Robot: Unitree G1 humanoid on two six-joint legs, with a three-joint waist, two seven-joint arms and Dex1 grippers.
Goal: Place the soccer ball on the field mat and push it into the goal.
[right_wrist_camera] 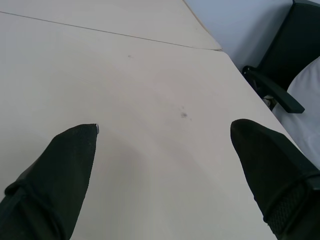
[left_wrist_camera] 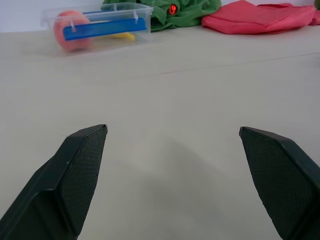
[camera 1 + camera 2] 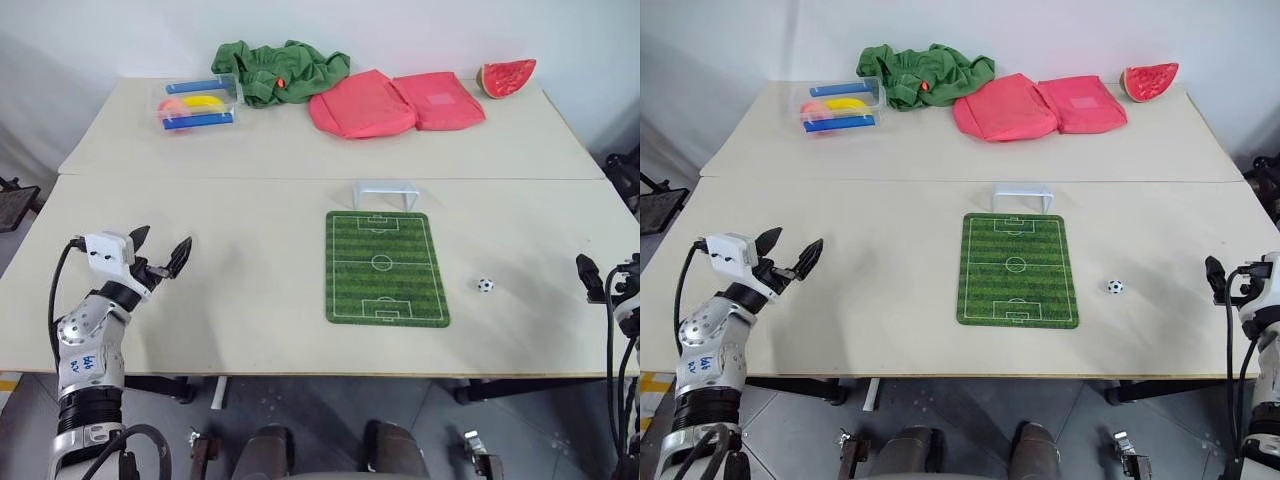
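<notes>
On the desk (image 3: pixel 250 290) there is one field mat (image 3: pixel 385 268), one goal (image 3: pixel 385 193) at its far end, and one soccer ball (image 3: pixel 485 285) just right of the mat. The left gripper (image 3: pixel 160 251) and right gripper (image 1: pixel 162 135) both stand wide apart, holding nothing.

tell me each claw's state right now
left claw: open, holding nothing, above the beige table
right claw: open, holding nothing
</notes>
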